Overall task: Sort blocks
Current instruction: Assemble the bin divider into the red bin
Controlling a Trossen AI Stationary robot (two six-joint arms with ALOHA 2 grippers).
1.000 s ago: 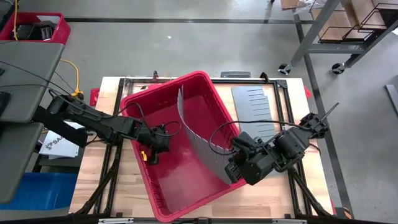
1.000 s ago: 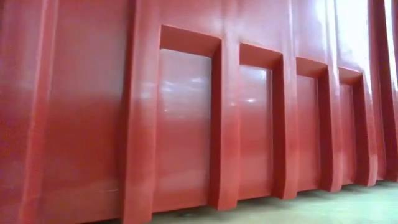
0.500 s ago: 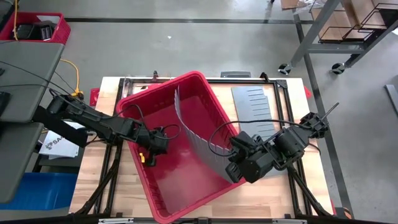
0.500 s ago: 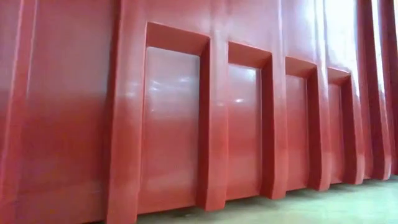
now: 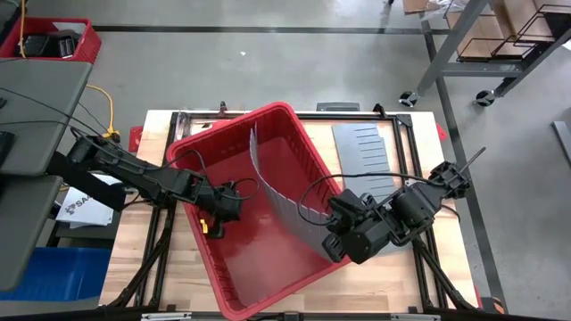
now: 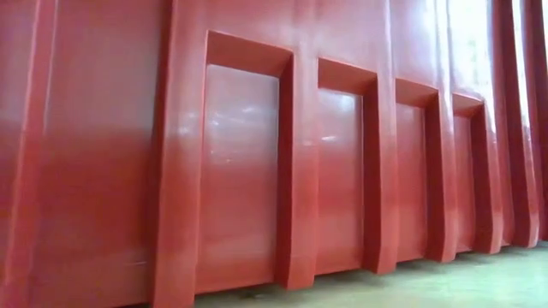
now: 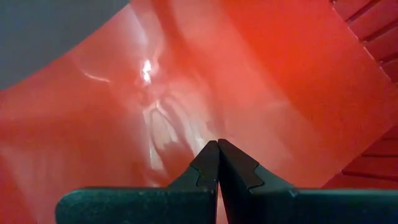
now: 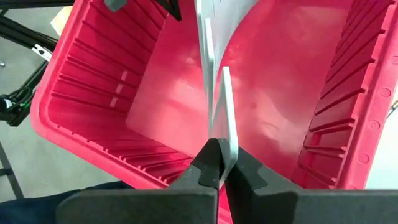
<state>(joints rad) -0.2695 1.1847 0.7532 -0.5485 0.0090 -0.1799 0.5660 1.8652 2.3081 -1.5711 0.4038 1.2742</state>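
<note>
A large red bin [image 5: 227, 123] sits askew on the wooden table and fills the low view [image 6: 257, 171]. No blocks show in any view. A grey slotted divider sheet [image 5: 277, 192] stands on edge inside the bin, bowed from the far wall to the near right wall. My right gripper [image 5: 330, 251] is shut on its near end. My left gripper [image 5: 214, 223] is shut inside the bin by its left wall, with nothing between the fingers [image 7: 217, 144]. My left gripper points down at the bin's red inner surface [image 7: 186, 124]; I cannot tell whether its shut tips touch it. My right gripper [image 8: 219, 146] pinches the divider sheet's upper edge [image 8: 226, 124] at its near end between the two fingers. The fingers slant down from the table's right side. The sheet stands on edge in the bin, curved.
A second grey divider sheet [image 5: 366, 152] lies flat on the table right of the bin. A black frame [image 5: 393, 120] runs round the tabletop. Off the table at the far left stands a small red crate [image 5: 85, 40]; a blue box [image 5: 62, 272] sits below.
The red bin has shifted a little toward the table's left edge, and the divider sheet's far end has gone with it. Both grippers have stayed shut and nearly in place.
</note>
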